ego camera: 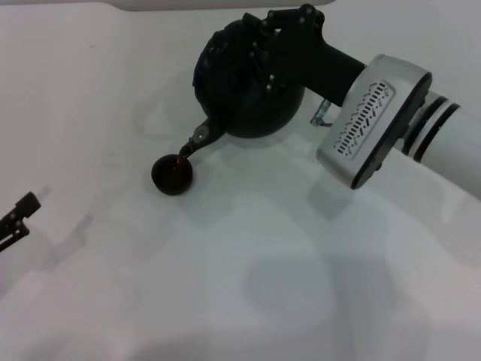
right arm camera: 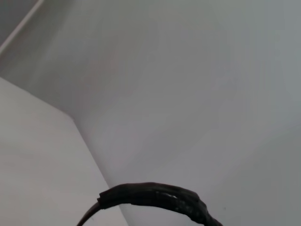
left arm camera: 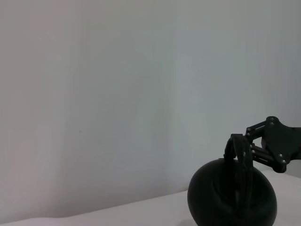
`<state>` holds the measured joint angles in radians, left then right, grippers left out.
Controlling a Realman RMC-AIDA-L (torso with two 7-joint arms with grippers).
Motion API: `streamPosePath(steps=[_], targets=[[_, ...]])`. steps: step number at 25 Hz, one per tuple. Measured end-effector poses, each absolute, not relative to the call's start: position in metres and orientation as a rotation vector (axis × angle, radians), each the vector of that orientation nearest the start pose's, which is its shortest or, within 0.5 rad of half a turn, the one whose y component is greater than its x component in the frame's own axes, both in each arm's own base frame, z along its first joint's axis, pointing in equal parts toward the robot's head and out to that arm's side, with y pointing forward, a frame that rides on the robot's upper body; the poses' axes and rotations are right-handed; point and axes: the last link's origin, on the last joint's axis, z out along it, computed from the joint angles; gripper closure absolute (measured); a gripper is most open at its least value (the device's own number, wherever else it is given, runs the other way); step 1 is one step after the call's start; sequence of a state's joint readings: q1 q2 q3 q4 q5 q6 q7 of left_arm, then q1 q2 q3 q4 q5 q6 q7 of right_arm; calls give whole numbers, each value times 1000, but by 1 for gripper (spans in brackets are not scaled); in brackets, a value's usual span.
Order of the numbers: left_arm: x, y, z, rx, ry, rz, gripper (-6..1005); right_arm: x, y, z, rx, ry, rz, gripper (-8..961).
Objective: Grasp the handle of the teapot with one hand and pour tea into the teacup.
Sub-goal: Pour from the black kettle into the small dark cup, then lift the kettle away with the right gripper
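The matte-black teapot (ego camera: pixel 244 98) is lifted and tipped toward the teacup, with its spout (ego camera: pixel 200 138) just above the rim of the small dark teacup (ego camera: pixel 172 174). A thin reddish-brown streak joins the spout tip and the cup. My right gripper (ego camera: pixel 263 47) comes in from the right and is shut on the handle (right arm camera: pixel 155 195) over the pot's top. The left wrist view shows the same grip from the side: teapot (left arm camera: pixel 231 200), handle (left arm camera: pixel 245 176), right gripper (left arm camera: pixel 239 147). My left gripper (ego camera: pixel 16 219) is parked at the left edge, far from both.
The white table (ego camera: pixel 248 286) spreads around the cup and pot. A pale wall (left arm camera: pixel 117 94) rises behind the table. The right arm's silver-white wrist housing (ego camera: pixel 372 120) hangs over the table's right side.
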<state>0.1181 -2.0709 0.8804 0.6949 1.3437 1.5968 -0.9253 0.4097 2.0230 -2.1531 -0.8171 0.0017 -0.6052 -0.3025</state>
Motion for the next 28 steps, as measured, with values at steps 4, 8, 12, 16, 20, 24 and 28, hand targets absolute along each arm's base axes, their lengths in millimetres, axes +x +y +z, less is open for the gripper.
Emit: streamPosePath(steps=[4,8,12,16,20,24,28], targets=[[-364,169,45,-2125,-563,-817,113,182,349,-90,-2129,-431,390,848],[-364,170,45,-2125,-562,-817,113,181,349,-90,-2123,-441,385,850],[-363,172,44,-2126,-563,-823,113,182,349,-89,-2122,-443,382,852],[-364,172,44,-2126,-564,-822,114,182,349,-89,-2122,-443,381,852],[-364,175,45,-2123,-559,-820,114,182,349,-89,-2122,-444,381,852],[-364,176,45,-2124,-556,-820,114,182,349,-89,-2121,-444,380,852],[-363,176,45,-2124,-555,-820,114,182,349,-88,-2119,-442,380,852]])
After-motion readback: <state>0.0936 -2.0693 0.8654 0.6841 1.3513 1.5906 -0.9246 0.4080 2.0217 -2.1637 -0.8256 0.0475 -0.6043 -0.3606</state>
